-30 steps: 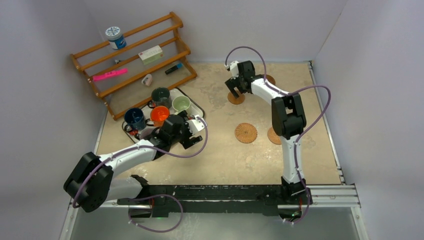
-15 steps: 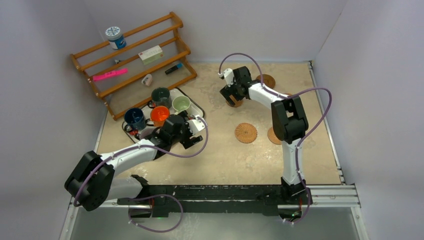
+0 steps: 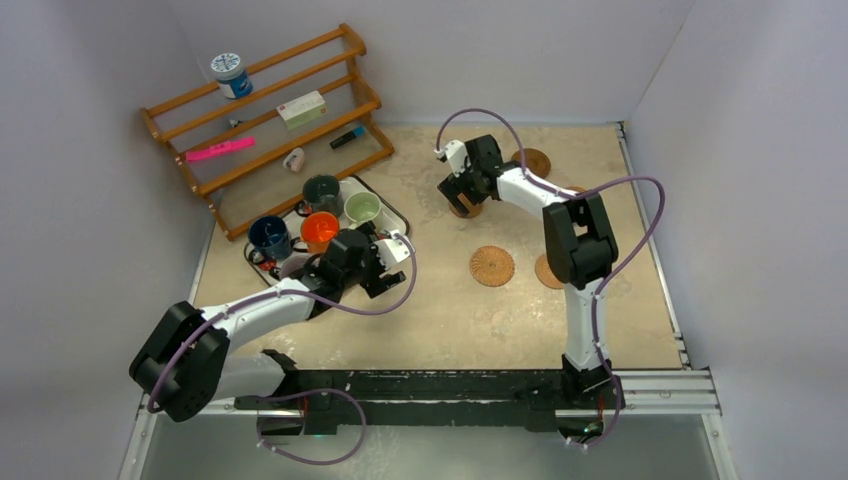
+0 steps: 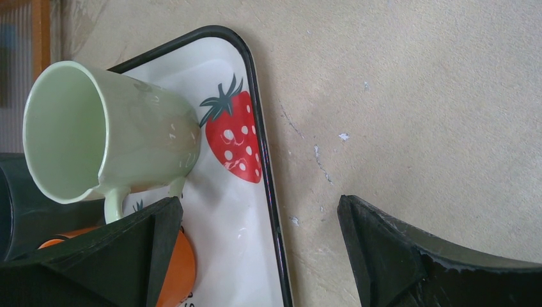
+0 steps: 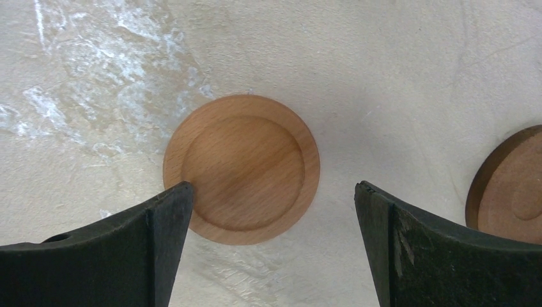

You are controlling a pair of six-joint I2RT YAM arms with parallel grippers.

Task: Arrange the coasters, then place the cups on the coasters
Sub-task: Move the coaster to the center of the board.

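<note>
Jaws of the right gripper spread to the full, gripping nothing; low over a plain wooden coaster on the table, one finger overlapping its rim in the wrist view, contact impossible to tell. Second plain coaster off to one side, apart from the first. From above, woven coaster nearer the arm bases, half-hidden coaster just beside it behind the right arm, far coaster toward the back wall. Jaws of the left gripper equally wide and empty, straddling the edge of the strawberry tray. On that tray, none on a coaster: pale green cup, orange cup, dark grey-green cup, dark blue cup.
</note>
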